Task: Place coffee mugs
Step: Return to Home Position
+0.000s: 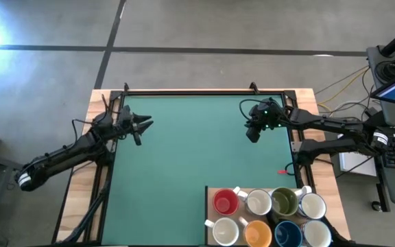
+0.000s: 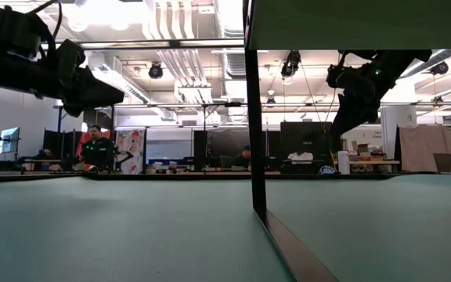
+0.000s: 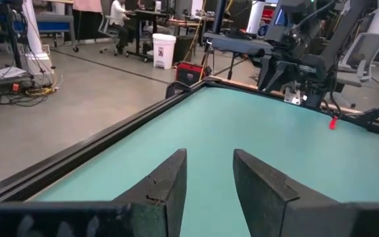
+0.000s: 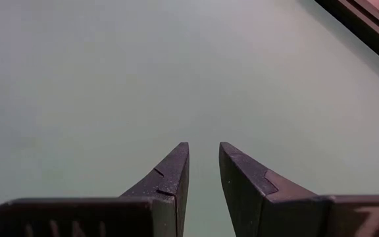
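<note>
High view gives me the clearest read: the coffee mugs (image 1: pixel 258 203) stand upright, packed close in two rows of four on top of the shelf (image 1: pixel 209 197) at the lower right of the green worktop (image 1: pixel 184 158). One row runs red mug (image 1: pixel 225 202), a white one, the white mug with the olive-green inside (image 1: pixel 284 201), then another white one (image 1: pixel 312 206). The other row runs a white mug (image 1: pixel 225 232), the orange mug (image 1: pixel 257 233), the dark blue mug (image 1: pixel 287 234) and a last white mug (image 1: pixel 317 234). Both arms are well apart from them. The left tool (image 1: pixel 142 127) hangs above the worktop's left side, pointing inward. On its own wrist view I see the left tool (image 3: pixel 209 155) with its fingers (image 3: pixel 170 178) moderately parted and gripping nothing. The right tool (image 1: pixel 252 135) hangs over the right half of the worktop, tipped downward. The right wrist view shows that tool (image 4: pixel 204 146) with only a narrow gap between the fingers (image 4: pixel 173 171), with bare green surface beneath and nothing held. From the low view both tools (image 2: pixel 108 92) (image 2: pixel 347 125) are up in the air, on either side of the shelf's dark upright post (image 2: pixel 254 117). A small red item (image 1: pixel 283 171) lies on the worktop near the right edge, between the right arm and the shelf.
</note>
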`<state>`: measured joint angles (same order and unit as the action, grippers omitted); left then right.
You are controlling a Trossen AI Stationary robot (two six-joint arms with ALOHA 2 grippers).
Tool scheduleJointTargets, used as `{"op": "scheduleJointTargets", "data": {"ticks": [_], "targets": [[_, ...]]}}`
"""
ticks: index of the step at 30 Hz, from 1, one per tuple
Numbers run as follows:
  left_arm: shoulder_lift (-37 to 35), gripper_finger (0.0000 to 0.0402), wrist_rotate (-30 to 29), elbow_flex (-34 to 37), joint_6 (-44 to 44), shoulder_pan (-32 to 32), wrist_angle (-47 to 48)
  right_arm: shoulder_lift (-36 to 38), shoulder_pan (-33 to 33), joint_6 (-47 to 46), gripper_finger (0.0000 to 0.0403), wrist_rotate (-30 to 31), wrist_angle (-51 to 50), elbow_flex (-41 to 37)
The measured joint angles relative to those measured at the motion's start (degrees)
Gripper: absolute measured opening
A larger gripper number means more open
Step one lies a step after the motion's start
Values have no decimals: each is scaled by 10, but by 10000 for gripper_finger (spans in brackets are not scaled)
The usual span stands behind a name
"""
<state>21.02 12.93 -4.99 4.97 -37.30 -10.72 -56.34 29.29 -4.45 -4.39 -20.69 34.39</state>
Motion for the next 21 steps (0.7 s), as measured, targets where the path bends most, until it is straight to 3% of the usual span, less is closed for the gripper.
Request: {"op": "scheduleJointTargets", "data": {"ticks": [6,21], "targets": [[-5,108,0,0,0,0,2,0,0,0,73,0,0,0],[-131,107,0,3,0,0,28,0,0,0,73,0,0,0]]}}
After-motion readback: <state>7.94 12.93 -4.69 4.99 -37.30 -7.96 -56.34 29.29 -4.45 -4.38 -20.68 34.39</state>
